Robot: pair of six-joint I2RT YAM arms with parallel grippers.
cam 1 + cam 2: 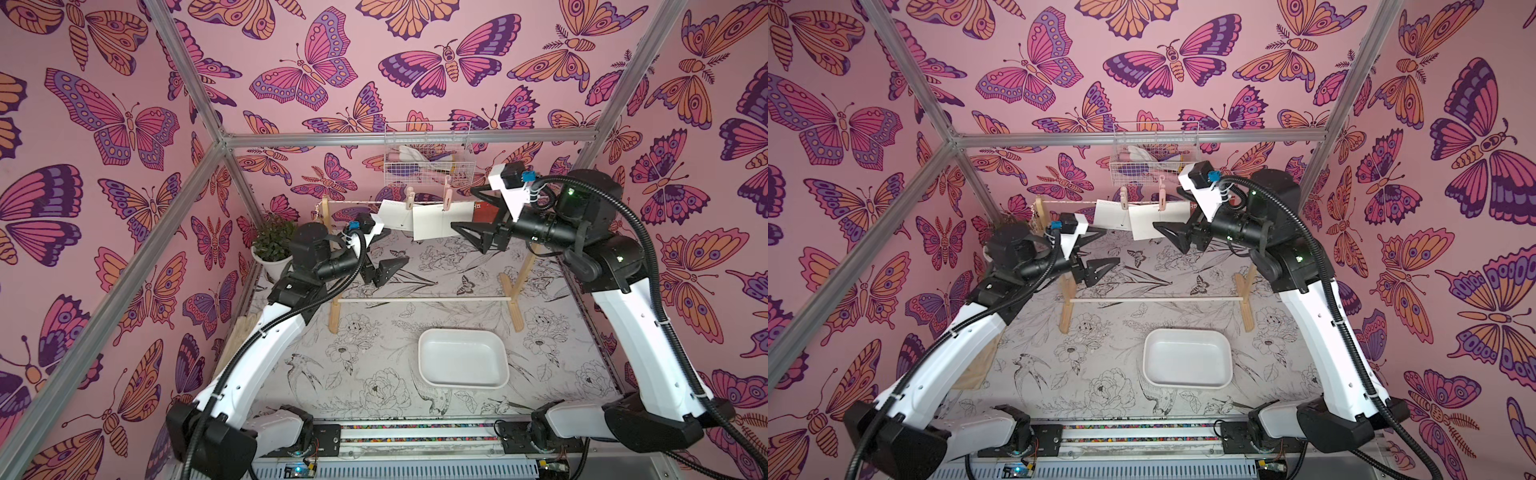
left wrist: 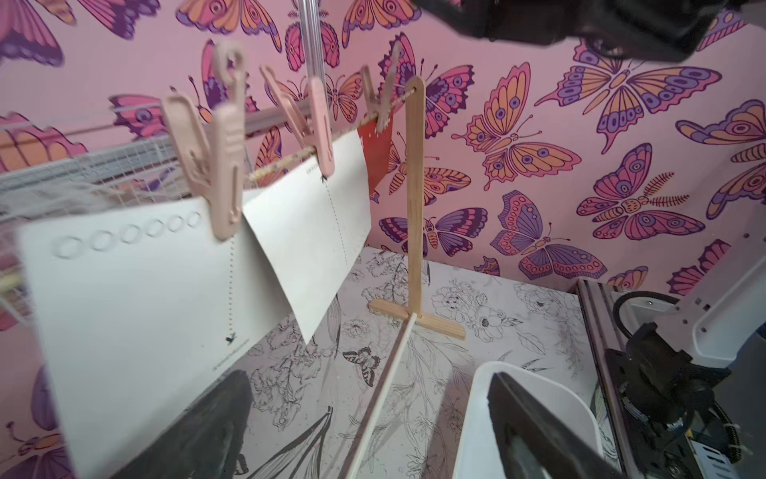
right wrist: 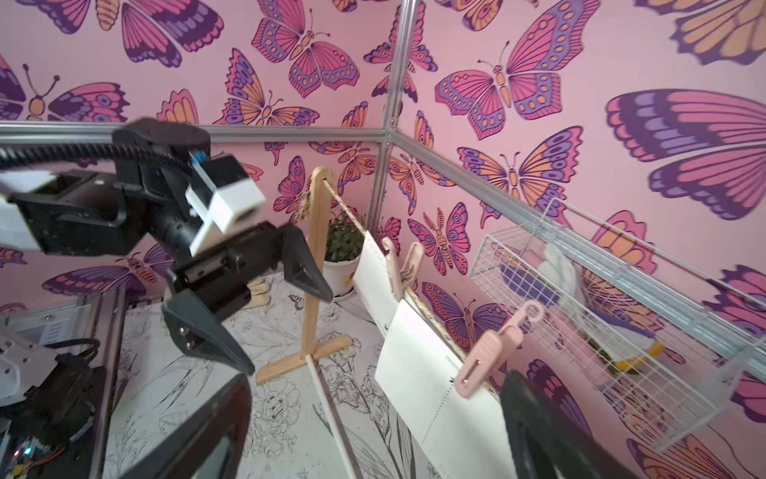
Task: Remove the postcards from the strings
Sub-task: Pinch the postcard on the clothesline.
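Observation:
Three postcards hang from the strings on a light wooden rack, each held by a pinkish clothespin. The left white card and the middle white card overlap. The red one is at the right end, partly behind my right arm. My left gripper is open, low and in front of the left white card. My right gripper is open at the middle card's lower right corner. In the right wrist view that card hangs between the fingers, close to one.
A white tray sits on the floral mat in front of the rack. The rack's white dowel rod runs low between its feet. A wire basket hangs on the back wall above the string. A potted plant stands at the back left.

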